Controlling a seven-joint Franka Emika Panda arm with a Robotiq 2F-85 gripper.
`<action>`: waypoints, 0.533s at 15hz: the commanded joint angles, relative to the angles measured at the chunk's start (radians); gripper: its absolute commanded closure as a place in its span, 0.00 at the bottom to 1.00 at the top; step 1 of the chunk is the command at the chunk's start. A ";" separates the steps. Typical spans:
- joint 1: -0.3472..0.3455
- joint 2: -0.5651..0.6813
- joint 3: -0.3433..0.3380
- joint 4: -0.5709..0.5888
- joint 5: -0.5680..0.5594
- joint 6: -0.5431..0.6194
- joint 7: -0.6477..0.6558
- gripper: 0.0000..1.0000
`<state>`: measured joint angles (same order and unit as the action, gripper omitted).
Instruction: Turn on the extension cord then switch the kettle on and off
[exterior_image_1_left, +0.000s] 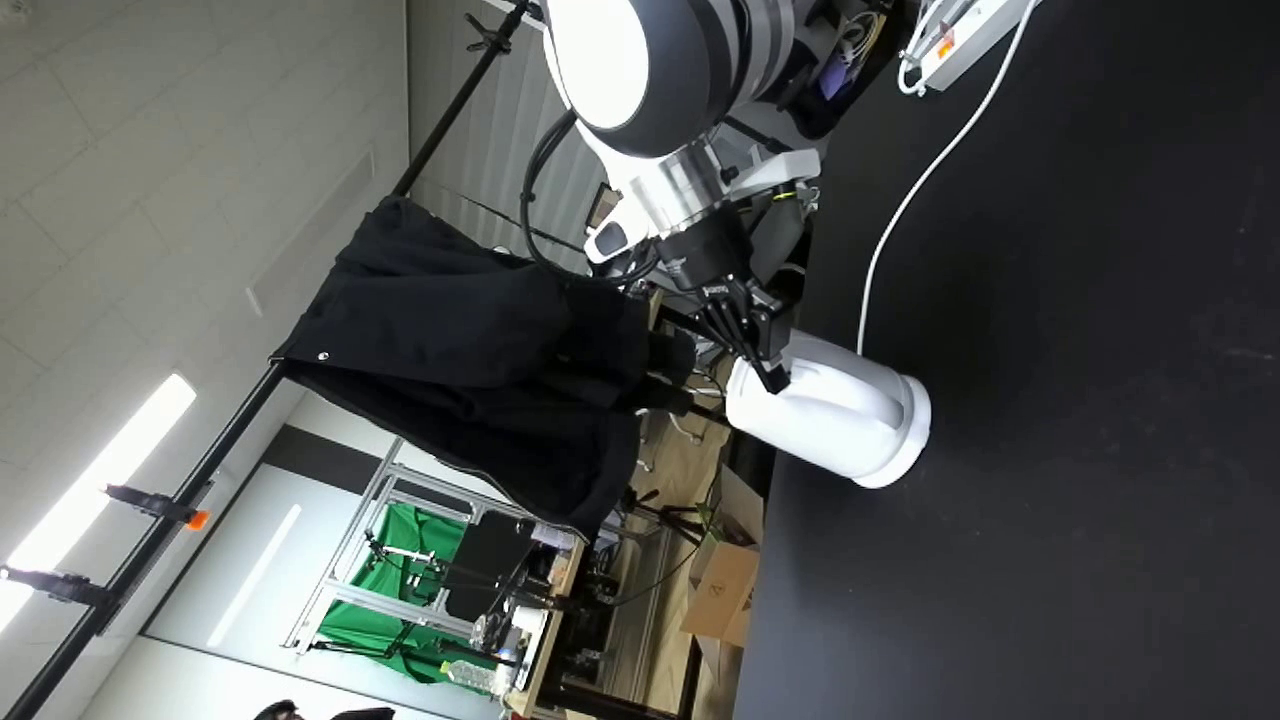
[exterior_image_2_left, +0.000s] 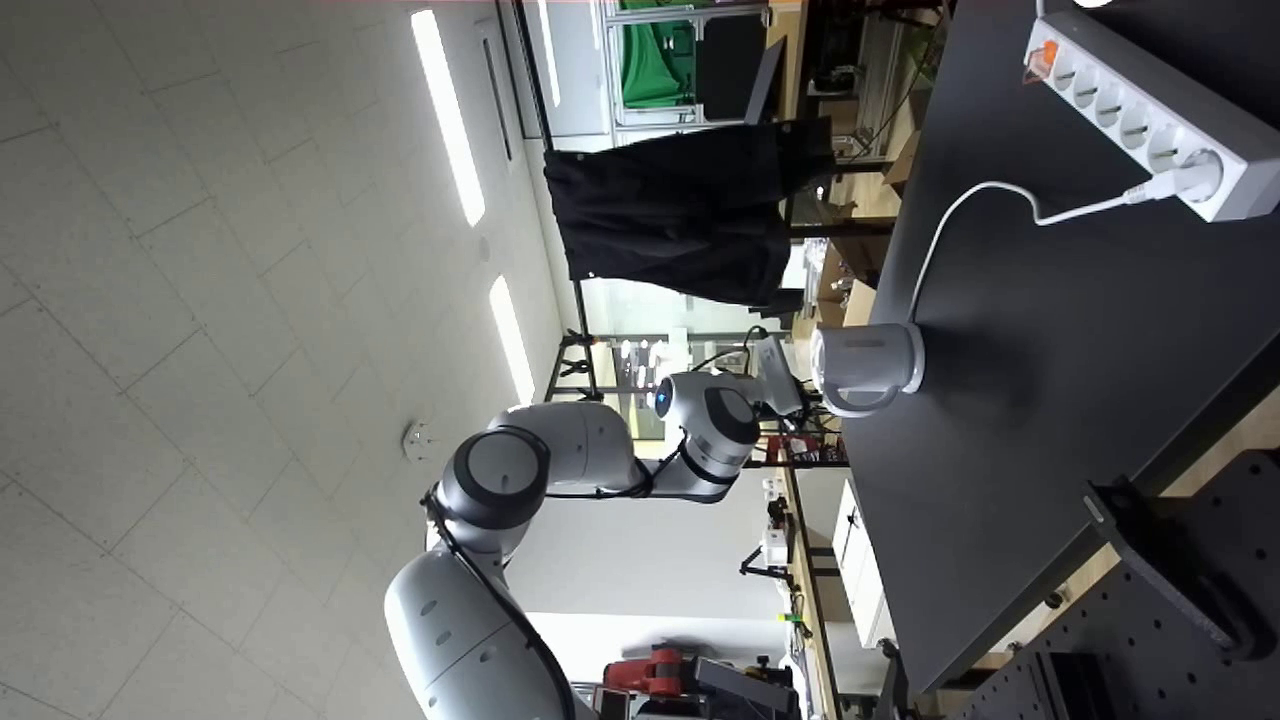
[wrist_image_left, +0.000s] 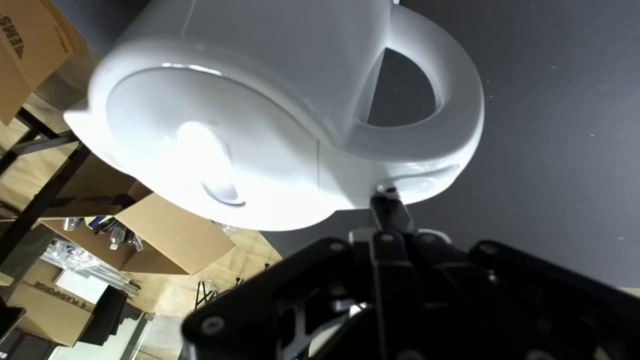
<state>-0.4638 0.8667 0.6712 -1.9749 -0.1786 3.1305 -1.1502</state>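
The white kettle (exterior_image_1_left: 835, 410) stands upright on the black table near its edge and shows in both exterior views (exterior_image_2_left: 868, 358). In the wrist view the kettle (wrist_image_left: 270, 75) fills the upper part, with its lid and loop handle visible. My gripper (wrist_image_left: 392, 205) is shut, fingertips together, at the switch (wrist_image_left: 392, 190) with a small red mark on top of the handle. The tips seem to touch it. The gripper (exterior_image_1_left: 775, 378) is over the kettle's top in an exterior view. The white extension cord (exterior_image_2_left: 1140, 100) has an orange switch (exterior_image_2_left: 1043, 60) and a white plug in its end socket.
A white cable (exterior_image_2_left: 945, 225) runs over the black table (exterior_image_1_left: 1000, 560) from the kettle to the extension cord. A black jacket (exterior_image_1_left: 480, 340) hangs on a pole behind the arm. Cardboard boxes (wrist_image_left: 175, 235) lie beyond the table edge. A black bracket (exterior_image_2_left: 1165, 570) stands near another table edge.
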 joint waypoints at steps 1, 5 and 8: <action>-0.035 0.037 0.027 0.026 -0.024 -0.028 0.010 1.00; -0.080 0.017 0.074 0.008 -0.024 -0.023 0.005 1.00; -0.109 -0.018 0.101 -0.005 -0.024 -0.027 0.014 1.00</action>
<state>-0.5351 0.8800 0.7393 -1.9741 -0.1823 3.1242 -1.1544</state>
